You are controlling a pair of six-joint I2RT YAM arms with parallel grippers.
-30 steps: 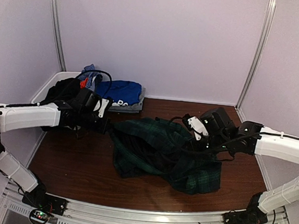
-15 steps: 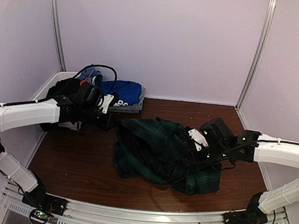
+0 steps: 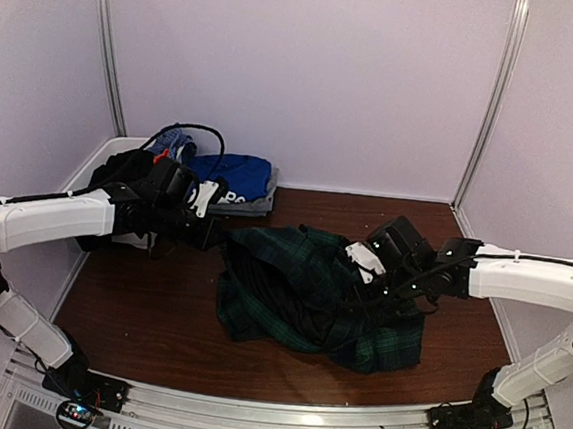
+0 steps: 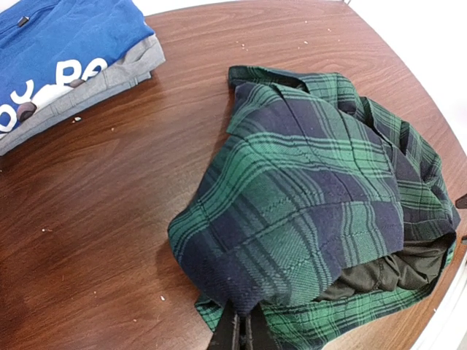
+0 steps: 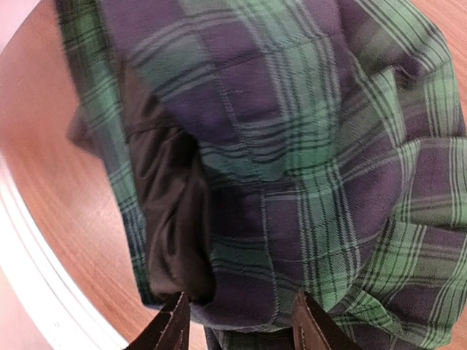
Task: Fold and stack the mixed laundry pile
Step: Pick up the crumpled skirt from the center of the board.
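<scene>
- Stack at the back left: a blue T-shirt with white print is laid on a grey garment, flat and square-edged.
- Left gripper: its jaws are pinched shut on the hem of the tartan skirt; that hem is best drawn taut and level.
- Skirt: it is heaped mid-table, a thick woven green-navy check, pleated, with black lining exposed (likely slippery).
- Right gripper: its fingers are spread apart with cloth between them; outer cloth and lining should be pinched together.

Left end effector seemingly pinched closed; right end effector spread wide; both pointing inward.
</scene>
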